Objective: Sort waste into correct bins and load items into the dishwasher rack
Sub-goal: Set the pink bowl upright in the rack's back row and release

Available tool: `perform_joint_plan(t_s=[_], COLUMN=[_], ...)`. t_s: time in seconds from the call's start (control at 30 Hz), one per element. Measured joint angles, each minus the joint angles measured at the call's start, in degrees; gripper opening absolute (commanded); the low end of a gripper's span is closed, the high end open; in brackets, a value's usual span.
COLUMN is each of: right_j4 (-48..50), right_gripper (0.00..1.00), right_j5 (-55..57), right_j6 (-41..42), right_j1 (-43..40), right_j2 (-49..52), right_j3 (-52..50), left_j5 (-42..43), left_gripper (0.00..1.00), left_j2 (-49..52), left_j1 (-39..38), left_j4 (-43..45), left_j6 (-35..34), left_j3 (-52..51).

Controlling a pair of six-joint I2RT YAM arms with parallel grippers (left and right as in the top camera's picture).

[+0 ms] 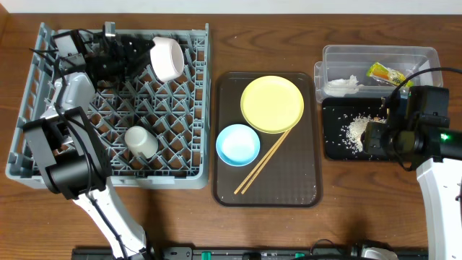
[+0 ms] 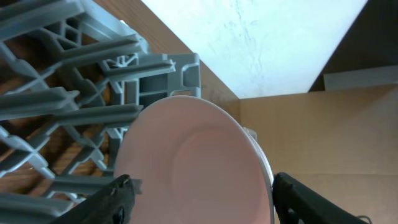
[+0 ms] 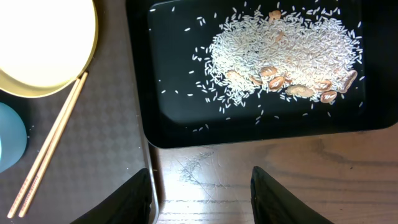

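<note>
Wooden table (image 1: 361,224) w/ grey dishwasher rack (image 1: 162,179) on the L side. L gripper (image 2: 204,186) is hanging over the rack's far corner, jaws spread, unclenched. White bowl (image 2: 199,155) is standing on edge just ahead, btwn its fingers. R gripper (image 3: 202,186) is hovering w/ jaws apart, gripping nothing. Black tray (image 3: 180,127) w/ rice scraps (image 3: 280,50) is lying just beyond its fingertips, chopsticks (image 3: 53,140) off to its left.

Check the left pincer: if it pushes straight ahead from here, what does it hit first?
The white bowl, tipped on its side in the dishwasher rack. It fills the view straight ahead of the open left pincer; how near it is I can't tell.
</note>
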Motion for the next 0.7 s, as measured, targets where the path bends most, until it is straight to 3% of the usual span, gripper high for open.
perform_joint_plan(t_s=[0.07, 0.3, 0.53, 0.7], right_j4=[0.0, 0.0, 0.0, 0.0], right_gripper=[0.49, 0.50, 0.50, 0.49], right_j5=[0.0, 0.0, 0.0, 0.0], right_j6=[0.0, 0.0, 0.0, 0.0], right_j1=[0.0, 0.0, 0.0, 0.0], right_j2=[0.0, 0.0, 0.0, 0.0], right_j3=[0.0, 0.0, 0.0, 0.0], left_j5=[-0.1, -0.9, -0.9, -0.9], left_gripper=[0.59, 0.59, 0.22, 0.19], left_j2=[-0.2, -1.2, -2.8, -3.8], left_j1=[0.2, 0.2, 0.2, 0.3], left_j4=[-0.2, -0.6, -3.6, -6.4], left_j6=[0.1, 1.1, 1.3, 2.9], left_j3=[0.0, 0.0, 0.1, 0.2])
